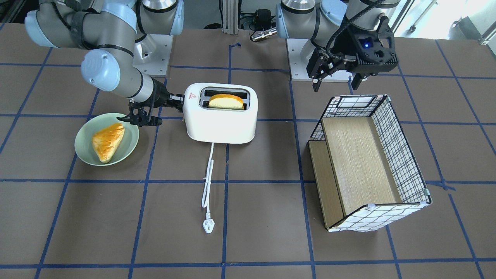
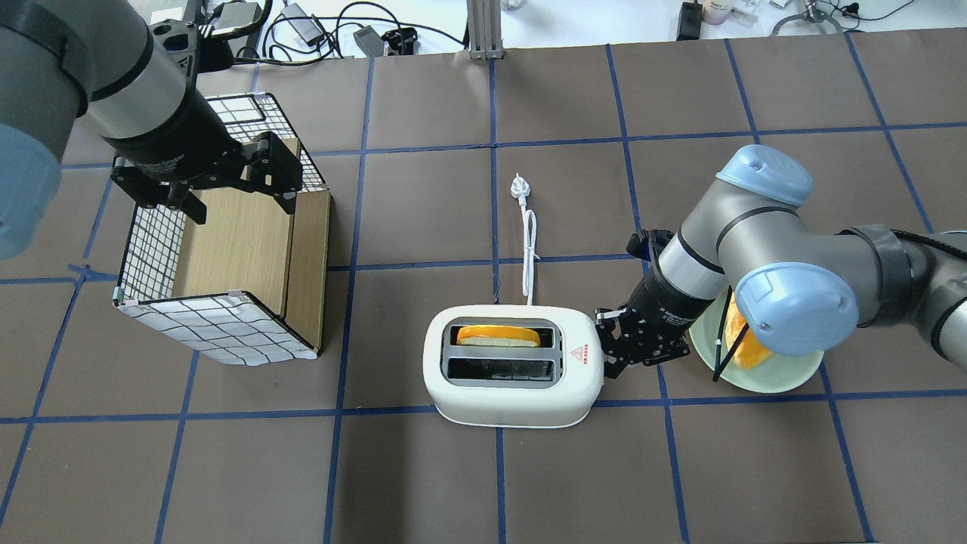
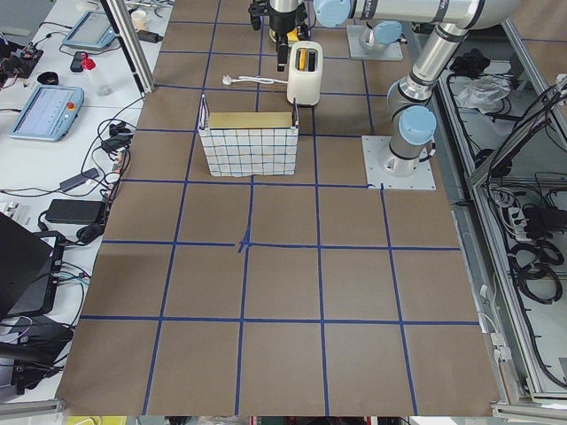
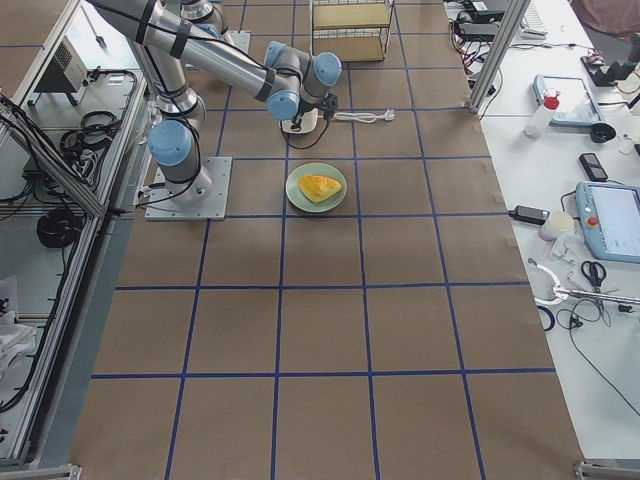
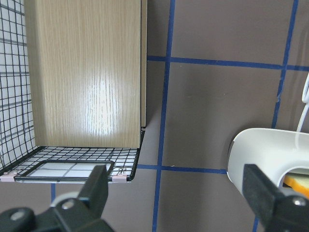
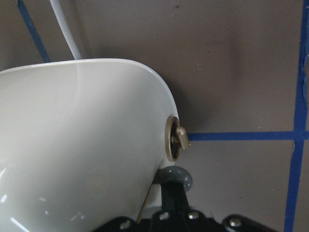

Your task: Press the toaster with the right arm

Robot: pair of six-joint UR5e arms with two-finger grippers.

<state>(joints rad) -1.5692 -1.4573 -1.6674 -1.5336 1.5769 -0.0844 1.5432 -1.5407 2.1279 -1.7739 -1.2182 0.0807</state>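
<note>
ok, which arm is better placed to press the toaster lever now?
Right. Its fingers are already at the toaster's end, right beside its small knob. The left gripper hangs open by the wire basket, well away.

**Toaster and right arm: contact at the lever end**

The toaster (image 1: 221, 120) is white, rounded and two-slot, and stands upright directly ahead of the right gripper (image 1: 179, 99). The right arm (image 1: 116, 77) reaches in low. Its fingers are drawn together and meet the grey lever knob (image 6: 176, 177) on the toaster's end face, just above a brass dial (image 6: 174, 139). The cord (image 1: 209, 170) trails off from the toaster, its plug (image 1: 208, 225) lying flat.
</note>
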